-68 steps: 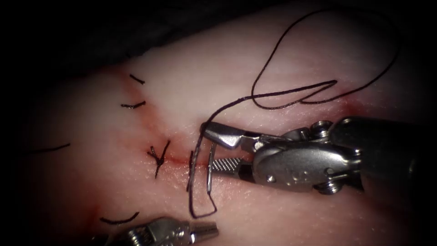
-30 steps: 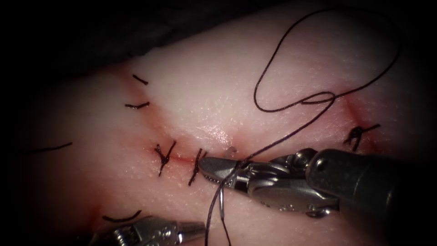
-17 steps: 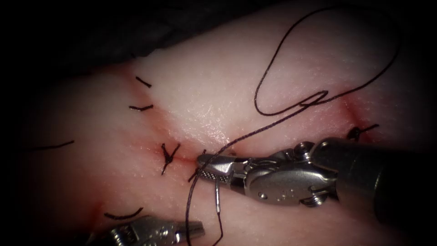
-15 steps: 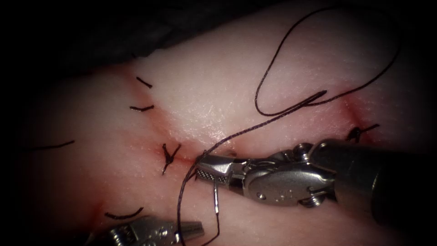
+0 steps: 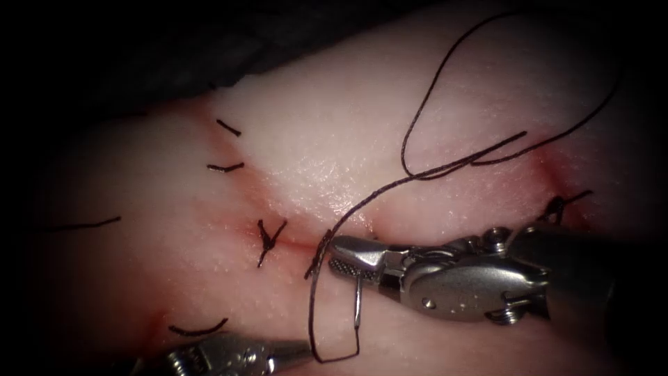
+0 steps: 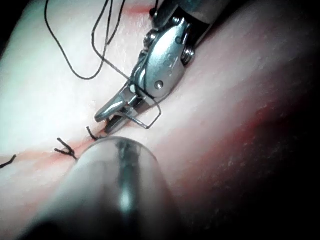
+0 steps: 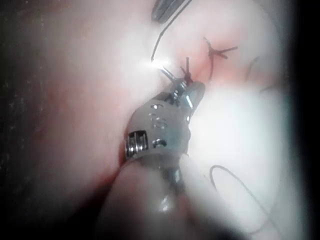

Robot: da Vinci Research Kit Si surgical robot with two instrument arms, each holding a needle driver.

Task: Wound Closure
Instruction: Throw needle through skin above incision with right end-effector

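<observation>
Centrally, the pale pink block of tissue (image 5: 327, 153) spans the endoscope frame. Its cut (image 5: 245, 198) runs from upper left down to centre, then right, and is edged with thin red fluid (image 5: 296, 240).

The silver right needle driver (image 5: 339, 255) enters from the right edge, with its tip at frame centre on the cut line. Its jaws are clamped on the thin curved steel needle (image 5: 357, 303). The grip point along the curve cannot be determined. The visible length of the needle hangs below the jaws toward lower centre, above the tissue surface and not in it. The left wrist view shows the same tool (image 6: 107, 117) with the needle (image 6: 150, 122) bowing out beside it. The right wrist view shows the tool (image 7: 192, 92) over the cut.

The silver left needle driver (image 5: 296, 346) lies at lower centre-left. Its jaws appear closed and hold nothing.

The dark thread (image 5: 390, 186) leaves the needle's lower end, loops left just beside the left tool's tip, rises past the right tool's jaws, and sweeps to upper right in wide loops.

Two knotted dark stitches sit on the cut left of centre. Short cut ends of thread (image 5: 227, 167) lie at upper left.
</observation>
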